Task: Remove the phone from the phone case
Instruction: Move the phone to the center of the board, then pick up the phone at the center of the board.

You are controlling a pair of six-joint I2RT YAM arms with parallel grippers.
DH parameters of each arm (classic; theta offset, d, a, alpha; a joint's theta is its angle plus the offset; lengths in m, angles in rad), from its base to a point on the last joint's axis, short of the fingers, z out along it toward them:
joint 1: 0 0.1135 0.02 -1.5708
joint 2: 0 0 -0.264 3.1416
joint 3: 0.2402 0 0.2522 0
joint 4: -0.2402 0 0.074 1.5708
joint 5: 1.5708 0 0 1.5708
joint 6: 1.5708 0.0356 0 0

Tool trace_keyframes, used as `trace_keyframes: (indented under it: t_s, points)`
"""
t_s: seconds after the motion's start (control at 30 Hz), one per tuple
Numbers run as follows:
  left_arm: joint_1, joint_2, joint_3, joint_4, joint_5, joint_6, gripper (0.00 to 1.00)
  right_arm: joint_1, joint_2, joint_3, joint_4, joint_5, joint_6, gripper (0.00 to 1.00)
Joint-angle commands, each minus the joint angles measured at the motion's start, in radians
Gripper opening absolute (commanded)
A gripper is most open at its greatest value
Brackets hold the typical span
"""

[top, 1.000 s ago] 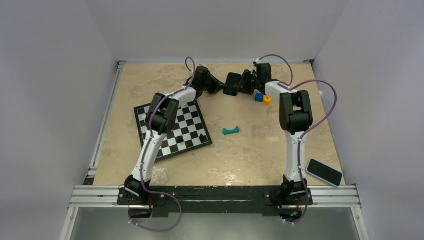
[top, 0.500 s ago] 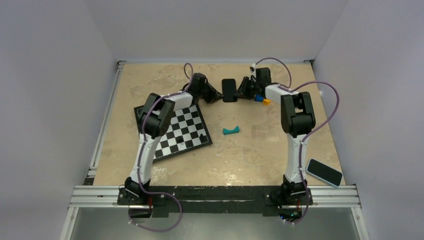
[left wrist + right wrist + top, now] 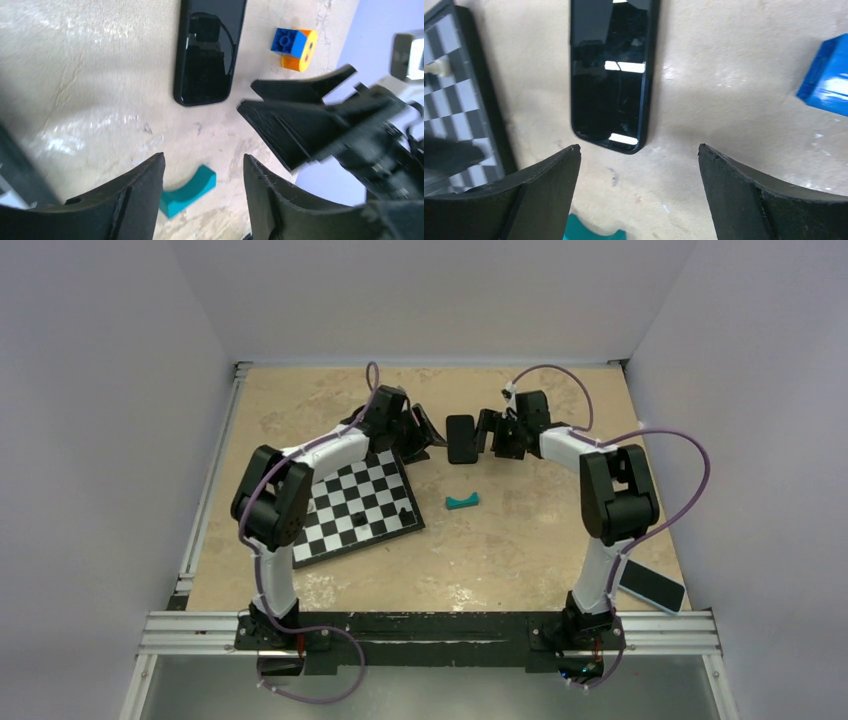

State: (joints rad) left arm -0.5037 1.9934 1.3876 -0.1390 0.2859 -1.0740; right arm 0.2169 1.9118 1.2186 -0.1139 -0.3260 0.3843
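Both arms have lowered the thin black rounded-rectangle phone case (image 3: 460, 438) and let go; it now lies flat on the beige marbled tabletop (image 3: 520, 530) between them. Left fingers (image 3: 140, 190) and right fingers (image 3: 544, 185) stand apart, holding nothing. The flat light-blue-rimmed phone (image 3: 650, 585) lies well apart, at the near right corner beside the right arm's base.

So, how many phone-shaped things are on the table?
2. The black slab lies flat at the far middle; the light-blue phone lies at the near right edge, partly hidden by the right arm.
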Motion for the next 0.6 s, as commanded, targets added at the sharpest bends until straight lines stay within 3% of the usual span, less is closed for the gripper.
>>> trace_keyframes:
  t_s: [0.0, 0.13, 0.3, 0.4, 0.57]
  points:
    - [0.036, -0.178, 0.033, -0.167, -0.003, 0.148, 0.66, 0.025, 0.020, 0.048, -0.028, 0.112, -0.078, 0.92]
    - [0.098, -0.350, 0.022, -0.252, 0.006, 0.246, 0.79, 0.082, 0.108, 0.175, -0.134, 0.238, -0.050, 0.94]
    - [0.122, -0.504, 0.093, -0.434, -0.079, 0.481, 0.99, 0.132, 0.154, 0.267, -0.168, 0.275, -0.017, 0.96]
    - [0.122, -0.562, 0.114, -0.512, -0.131, 0.588, 1.00, 0.162, 0.212, 0.371, -0.259, 0.319, -0.008, 0.96]
    - [0.122, -0.659, 0.014, -0.484, -0.198, 0.677, 1.00, 0.216, 0.352, 0.598, -0.469, 0.466, 0.036, 0.98]
